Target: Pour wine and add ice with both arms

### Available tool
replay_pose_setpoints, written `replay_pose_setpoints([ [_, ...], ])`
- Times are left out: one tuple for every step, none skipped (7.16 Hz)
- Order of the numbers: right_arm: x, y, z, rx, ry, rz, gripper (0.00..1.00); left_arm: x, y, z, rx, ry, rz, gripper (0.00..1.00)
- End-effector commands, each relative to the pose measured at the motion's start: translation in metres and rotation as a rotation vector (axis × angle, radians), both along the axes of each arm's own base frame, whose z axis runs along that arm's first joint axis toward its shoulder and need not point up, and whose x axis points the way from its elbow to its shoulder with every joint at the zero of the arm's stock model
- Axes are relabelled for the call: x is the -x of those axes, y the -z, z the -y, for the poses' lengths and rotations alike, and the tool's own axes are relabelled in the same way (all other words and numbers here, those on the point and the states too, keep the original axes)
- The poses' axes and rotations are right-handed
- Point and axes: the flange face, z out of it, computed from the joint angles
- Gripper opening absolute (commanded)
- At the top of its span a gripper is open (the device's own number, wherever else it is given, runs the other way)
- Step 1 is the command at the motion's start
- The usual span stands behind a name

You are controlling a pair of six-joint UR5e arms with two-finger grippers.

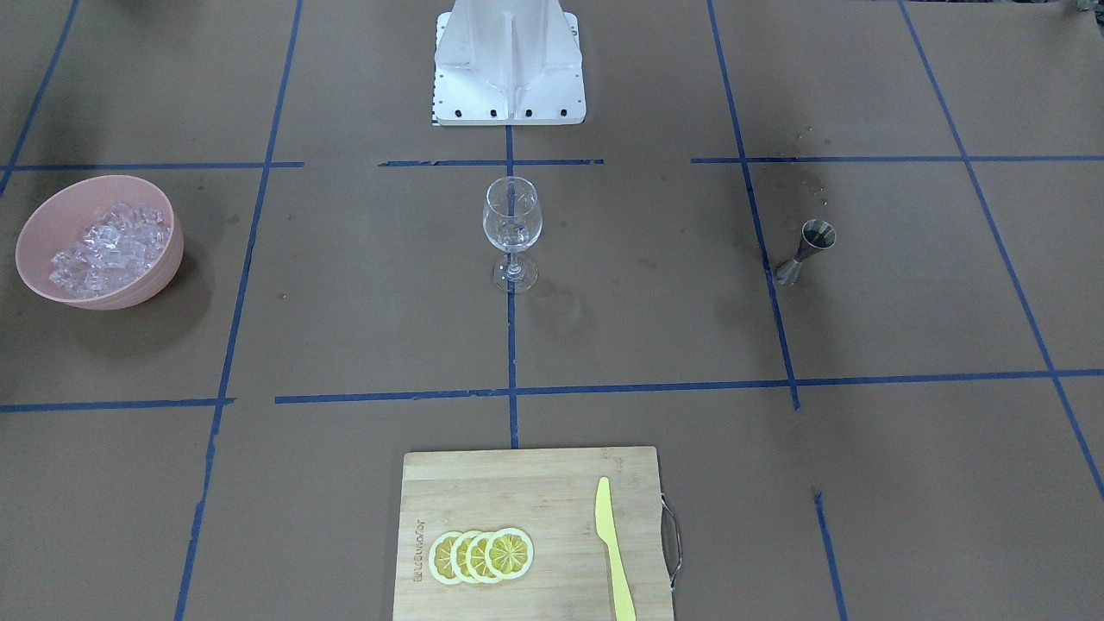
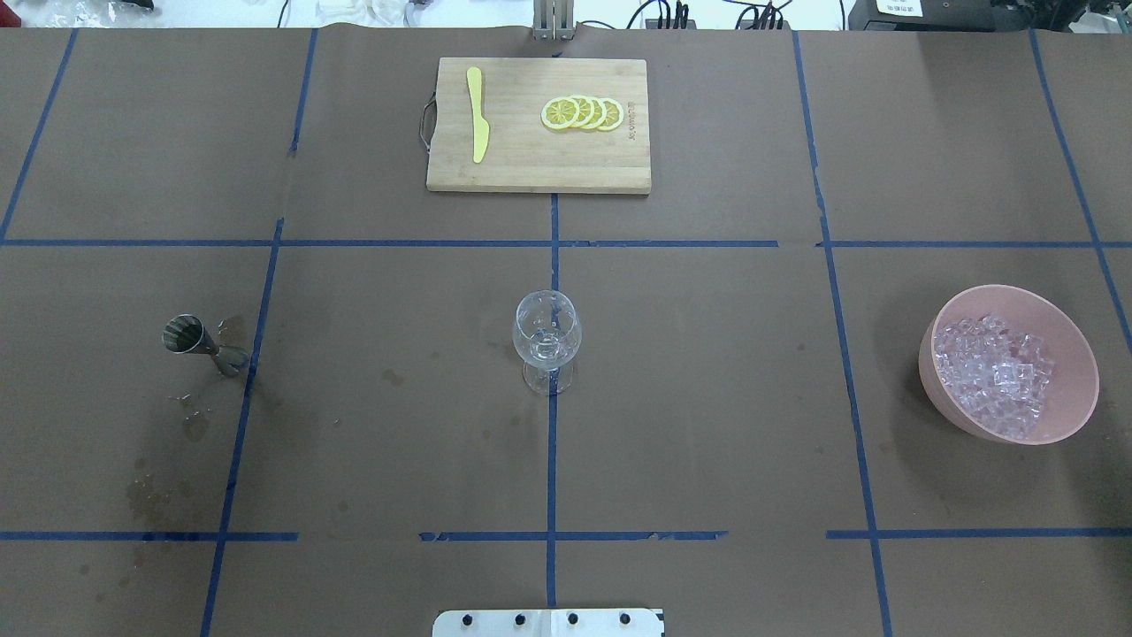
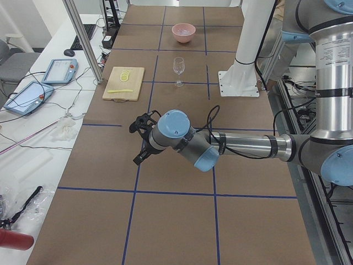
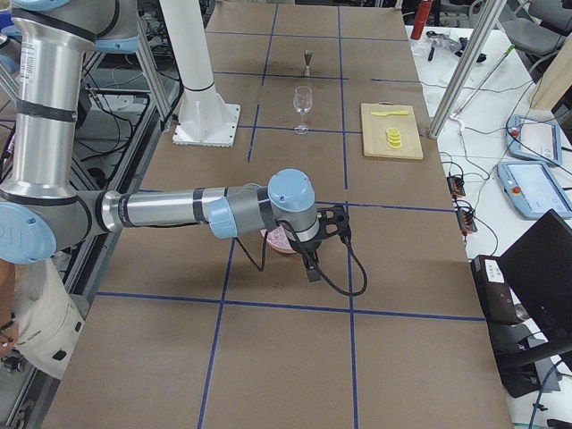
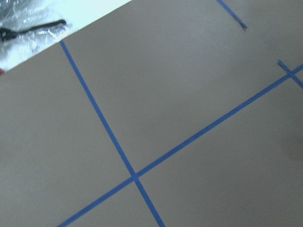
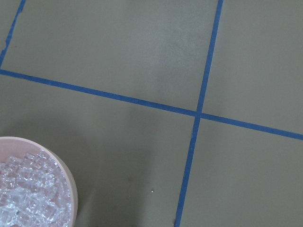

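An empty wine glass stands at the table's centre, also in the front view. A pink bowl holding the ice sits on the robot's right; the right wrist view shows the ice at its lower left. A steel jigger stands on the robot's left. The left gripper hangs over bare paper far to the left of the jigger. The right gripper hangs just beside the bowl. Both show only in the side views, and they are open.
A wooden cutting board lies at the far middle with lemon slices and a yellow knife on it. The white pedestal base stands at the robot's edge. Wet stains mark the paper near the jigger.
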Motion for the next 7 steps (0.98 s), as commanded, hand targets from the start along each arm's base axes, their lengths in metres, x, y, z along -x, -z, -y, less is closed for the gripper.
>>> replay_pose_setpoints([
  [0.000, 0.000, 0.001, -0.015, -0.004, 0.004, 1.00, -0.014, 0.034, -0.008, -0.173, 0.052, -0.064, 1.00],
  [0.000, 0.003, 0.001, -0.022, -0.005, 0.005, 1.00, -0.043, 0.044, -0.005, -0.138, 0.076, -0.116, 1.00],
  [0.000, 0.003, 0.001, -0.018, -0.011, 0.007, 1.00, -0.088, 0.078, -0.002, -0.119, 0.140, -0.146, 1.00],
  [0.000, 0.006, 0.001, -0.030, -0.017, 0.009, 1.00, -0.127, 0.096, -0.001, -0.089, 0.176, -0.177, 1.00],
  [0.000, 0.004, -0.001, -0.010, -0.033, 0.014, 1.00, -0.166, 0.116, -0.006, -0.086, 0.216, -0.204, 1.00],
  [0.000, 0.004, -0.003, 0.003, -0.046, 0.020, 1.00, -0.207, 0.132, -0.016, -0.098, 0.279, -0.218, 1.00],
  [0.000, 0.004, -0.003, 0.003, -0.047, 0.019, 1.00, -0.240, 0.131, -0.034, -0.088, 0.336, -0.216, 1.00],
])
